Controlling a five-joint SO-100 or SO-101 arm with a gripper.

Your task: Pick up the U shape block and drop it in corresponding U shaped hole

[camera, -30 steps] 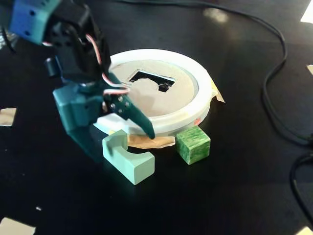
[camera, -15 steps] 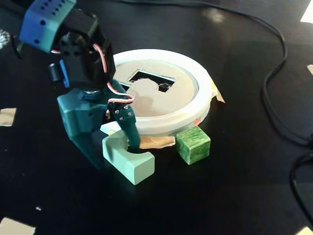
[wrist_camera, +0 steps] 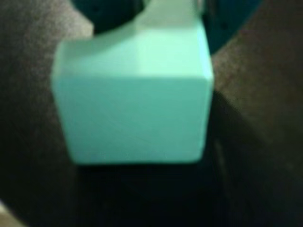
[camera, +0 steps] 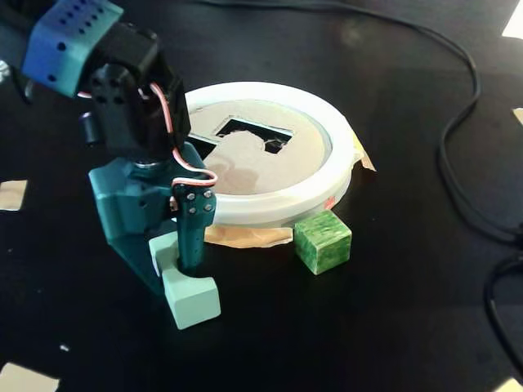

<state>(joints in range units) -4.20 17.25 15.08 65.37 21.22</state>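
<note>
A: Here's the pincer (camera: 189,260) right down on the pale mint block (camera: 189,290), low over the desk (camera: 392,327) near its front-left corner as the fixed view shows it.

B: And look how it's seated. One finger (camera: 194,233) drops straight into the notch of the U, the other blade sits against the outer face on the left. It looks clamped across the thin middle of the block, which is probably the only sensible grip for that shape.

A: The wrist view agrees? It's blurry.

B: Very soft, but the block (wrist_camera: 132,104) fills the frame, with a dark curved cut at its top edge. That's the U's hollow, most likely. Whether the block is off the desk yet, nobody can tell; in the fixed view it seems to rest there.

A: The arm's pose?

B: Folded over hard. Blue upper link top-left, wrist pitched so the pincer points almost straight down.

A: And the target?

B: The white ring (camera: 270,200) sits further back toward the desk's middle, a cardboard panel (camera: 261,163) inside it with a cut-out hole (camera: 249,131). Well apart from the block, so a lift and a carry backward would be needed.

A: That green cube (camera: 322,241)?

B: Just beside the ring's front rim, to the right of the pincer. It could be a distractor, and it sits near the likely carry path.
</note>
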